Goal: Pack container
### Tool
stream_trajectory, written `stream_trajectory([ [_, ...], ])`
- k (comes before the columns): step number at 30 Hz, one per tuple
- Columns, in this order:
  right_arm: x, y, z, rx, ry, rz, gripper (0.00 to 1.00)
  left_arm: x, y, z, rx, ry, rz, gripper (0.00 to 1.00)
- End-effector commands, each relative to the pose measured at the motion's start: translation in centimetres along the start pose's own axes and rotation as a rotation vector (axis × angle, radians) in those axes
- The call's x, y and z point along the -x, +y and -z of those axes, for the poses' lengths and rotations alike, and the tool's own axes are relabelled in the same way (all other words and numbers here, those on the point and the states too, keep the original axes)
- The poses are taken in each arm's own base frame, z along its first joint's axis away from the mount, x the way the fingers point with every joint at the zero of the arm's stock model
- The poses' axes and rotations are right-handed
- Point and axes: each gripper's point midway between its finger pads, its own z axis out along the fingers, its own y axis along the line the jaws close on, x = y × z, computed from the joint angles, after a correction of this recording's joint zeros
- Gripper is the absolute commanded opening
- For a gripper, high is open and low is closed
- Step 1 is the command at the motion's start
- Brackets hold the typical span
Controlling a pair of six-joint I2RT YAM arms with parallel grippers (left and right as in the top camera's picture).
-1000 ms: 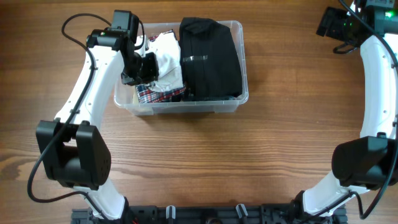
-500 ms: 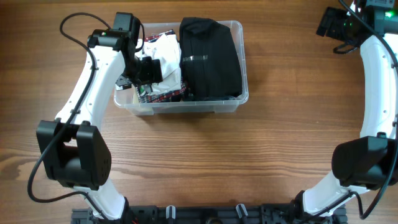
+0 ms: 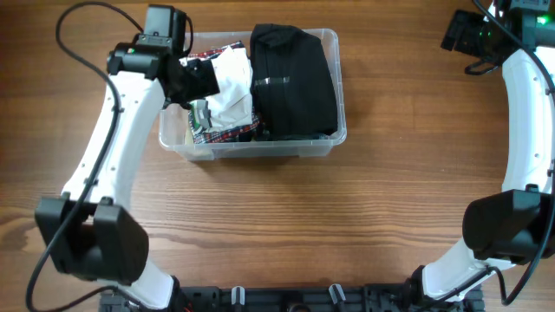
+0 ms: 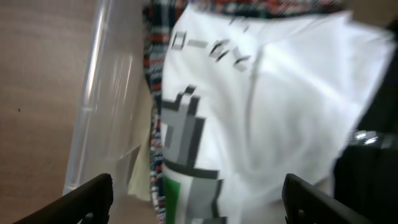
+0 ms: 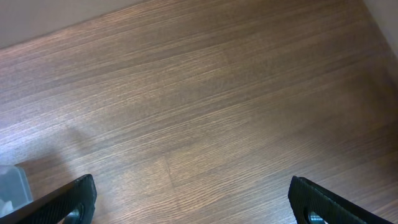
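The container (image 3: 260,151) sat on the worktop (image 3: 347,225) in the upper centre of the overhead frame. It held a black garment (image 3: 293,82) in its right half and a white printed garment (image 3: 232,87) lying over a plaid garment (image 3: 221,133) in its left half. The left tool (image 4: 202,199) hung just above the white printed garment, its fingers spread wide and gripping nothing. The right tool (image 5: 196,205), at the upper right corner overhead, was spread wide over the worktop and held nothing.

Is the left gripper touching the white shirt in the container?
Cannot tell. The left wrist view shows open fingers flanking the white shirt, but blur hides any gap; overhead, the left gripper overlaps it.
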Motion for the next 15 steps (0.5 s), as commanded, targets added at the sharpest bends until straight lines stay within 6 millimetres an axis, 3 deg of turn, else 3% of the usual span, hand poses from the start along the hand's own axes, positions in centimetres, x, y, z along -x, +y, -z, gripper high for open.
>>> stream_trajectory([
  [1, 0.0, -0.2, -0.3, -0.017, 0.003, 0.007, 1.00, 0.7, -2.6, 1.0, -0.094, -0.035, 0.005, 0.76],
  [3, 0.0, -0.2, -0.3, -0.017, 0.003, 0.007, 1.00, 0.7, -3.3, 0.7, -0.103, -0.040, -0.010, 0.54],
  [4, 0.0, -0.2, -0.3, -0.017, 0.003, 0.007, 1.00, 0.7, -3.7, 0.5, -0.106, -0.040, -0.016, 0.37],
  [6, 0.0, -0.2, -0.3, -0.017, 0.003, 0.007, 1.00, 0.5, -4.3, -0.1, -0.111, -0.035, -0.029, 0.13],
  [7, 0.0, -0.2, -0.3, -0.017, 0.003, 0.007, 1.00, 0.4, -4.6, -0.7, -0.111, -0.028, -0.035, 0.05],
  [11, 0.0, -0.2, -0.3, -0.017, 0.003, 0.007, 1.00, -0.6, -5.3, -3.3, -0.095, 0.025, -0.053, 0.05],
  [15, 0.0, -0.2, -0.3, -0.017, 0.003, 0.007, 1.00, -2.5, -5.1, -7.6, -0.052, 0.124, -0.065, 0.06],
])
